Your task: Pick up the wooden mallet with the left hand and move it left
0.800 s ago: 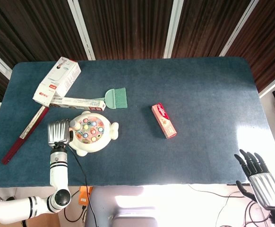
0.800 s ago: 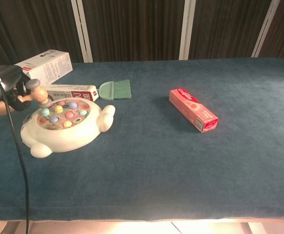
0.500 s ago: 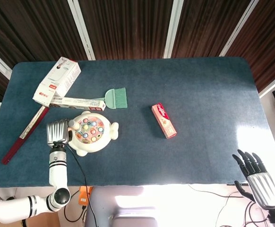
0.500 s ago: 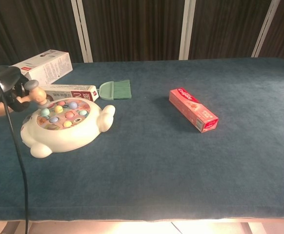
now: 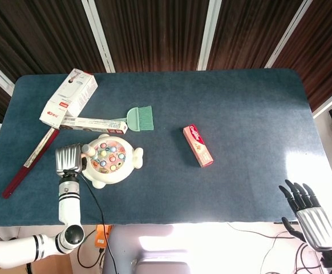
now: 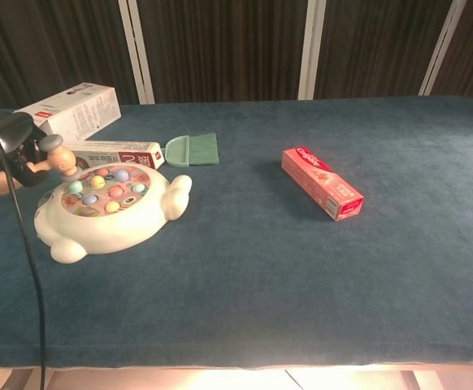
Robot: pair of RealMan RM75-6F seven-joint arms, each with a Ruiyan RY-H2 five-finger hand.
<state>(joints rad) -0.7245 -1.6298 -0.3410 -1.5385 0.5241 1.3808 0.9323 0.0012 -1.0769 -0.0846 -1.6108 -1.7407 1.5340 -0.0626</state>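
Only the head view takes in the whole blue table (image 5: 240, 114), the right hand (image 5: 307, 212) off its near right corner, and a long dark-red strip (image 5: 29, 162) lying slantwise left of the white toy (image 5: 112, 161). The chest view sits low and close: it loses the right hand and the strip, but shows the wooden mallet (image 6: 52, 158) from the side, its grey-capped head lifted just above the toy's left rim, the handle running left into the left hand (image 6: 5, 146).

In the head view the left hand (image 5: 68, 158) sits just left of the toy with its fingers curled around the mallet's handle, so it grips the mallet (image 5: 86, 152); a black cable hangs from the wrist. The right hand holds nothing, fingers spread and pointing toward the table, well apart from the toy.

The toy is a whale-shaped game with coloured pegs on top (image 6: 106, 207). Behind it lies a long flat carton (image 5: 92, 123), touching a white box (image 5: 69, 98) that leans across its left end. Just behind the toy to the right lies a green brush (image 5: 140, 118), its handle near the carton's end. A red toothpaste box (image 5: 198, 146) lies well right of the toy. The strip lies beyond the left hand on the side away from the toy.
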